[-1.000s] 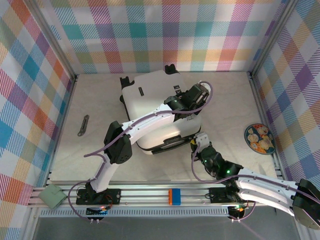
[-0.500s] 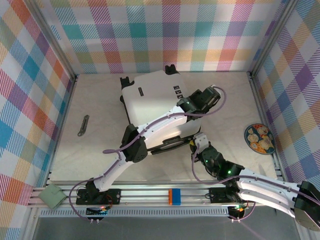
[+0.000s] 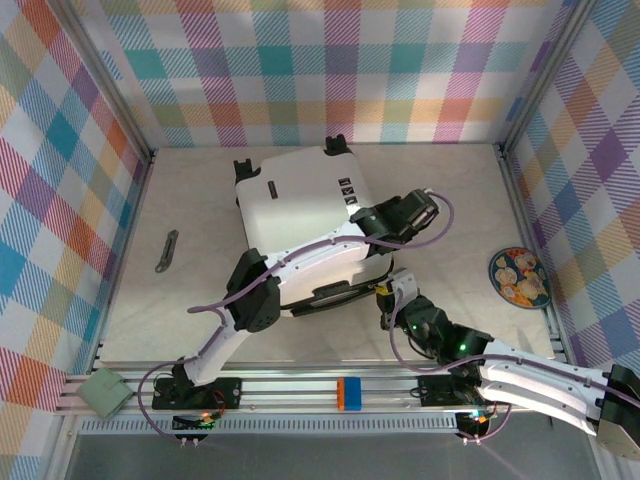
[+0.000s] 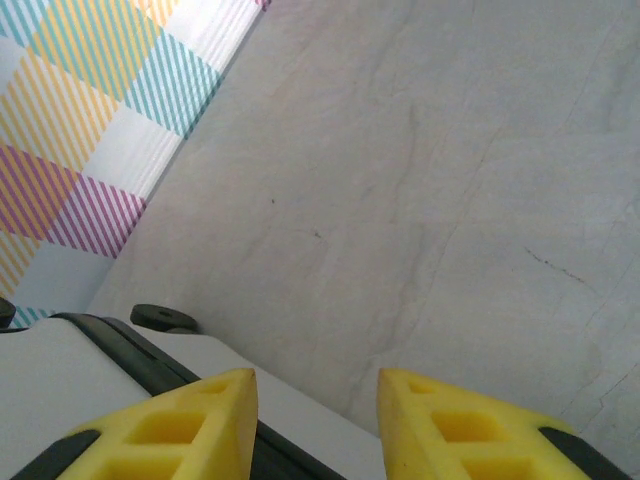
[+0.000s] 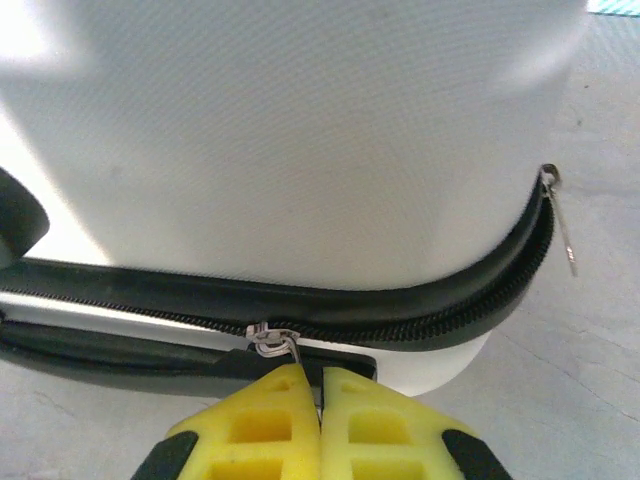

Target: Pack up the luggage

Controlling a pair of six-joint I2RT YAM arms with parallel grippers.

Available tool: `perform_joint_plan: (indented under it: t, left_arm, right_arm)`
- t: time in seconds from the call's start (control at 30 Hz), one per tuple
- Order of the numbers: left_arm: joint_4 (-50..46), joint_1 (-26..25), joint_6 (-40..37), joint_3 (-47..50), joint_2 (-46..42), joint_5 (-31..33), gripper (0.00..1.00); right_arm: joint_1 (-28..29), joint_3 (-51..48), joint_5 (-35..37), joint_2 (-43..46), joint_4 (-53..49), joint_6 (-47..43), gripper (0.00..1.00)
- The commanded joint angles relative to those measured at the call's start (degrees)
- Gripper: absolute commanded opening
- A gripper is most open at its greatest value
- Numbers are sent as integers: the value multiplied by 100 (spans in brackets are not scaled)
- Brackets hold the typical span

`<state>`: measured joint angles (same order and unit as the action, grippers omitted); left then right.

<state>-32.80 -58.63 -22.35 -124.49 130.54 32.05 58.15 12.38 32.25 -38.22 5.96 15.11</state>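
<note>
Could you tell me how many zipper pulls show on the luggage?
2: one zipper pull pinched by the right gripper, another pull hanging at the zipper's right bend; others may be hidden.

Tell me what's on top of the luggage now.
The left arm reaches across the luggage's white lid, left gripper open past its edge. No loose items on it. Contents hidden under the lid.
</note>
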Motion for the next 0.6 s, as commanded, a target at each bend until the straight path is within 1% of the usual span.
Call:
perform_joint_plan:
  t: [0.0, 0.03, 0.07, 0.13, 0.23, 0.27, 0.3, 0.33, 0.43, 0.47, 0.57]
  left_arm:
    - [-1691, 323, 125, 688, -66, 279, 35]
    - [-1616, 355, 141, 780, -105, 273, 35]
    - [-1508, 378, 143, 885, -152, 299, 33]
    - [-1224, 404, 139, 1162, -283, 258, 32]
    - [-992, 448, 169, 1426, -391, 100, 30]
    - [-926, 470, 169, 1473, -390, 138, 30]
    - [-922, 496, 169, 1472, -368, 147, 30]
    - [-906, 525, 169, 1447, -340, 167, 30]
    - [-885, 620, 201, 1282, -217, 162, 30]
    - [-874, 637, 197, 1211, -165, 176, 30]
    - [-905, 677, 189, 994, -31, 175, 30]
  right_arm:
    - [-282, 75, 2253, -48, -2, 261, 0]
    - [-278, 54, 2125, -118, 156, 110, 0]
    - [-282, 108, 2197, -194, 40, 213, 0]
    - [-278, 321, 2754, -369, -636, 760, 0]
    - [-276, 343, 2707, -473, -493, 684, 0]
    - [-276, 304, 2362, -485, -254, 360, 0]
    - [-274, 161, 1723, -469, 361, -214, 0]
    - [-254, 62, 1439, -451, 636, -225, 0]
    - [-252, -16, 1302, -443, 710, -205, 0]
    - [-256, -61, 1086, -404, 762, -257, 0]
    - [-258, -172, -36, -241, 911, -499, 0]
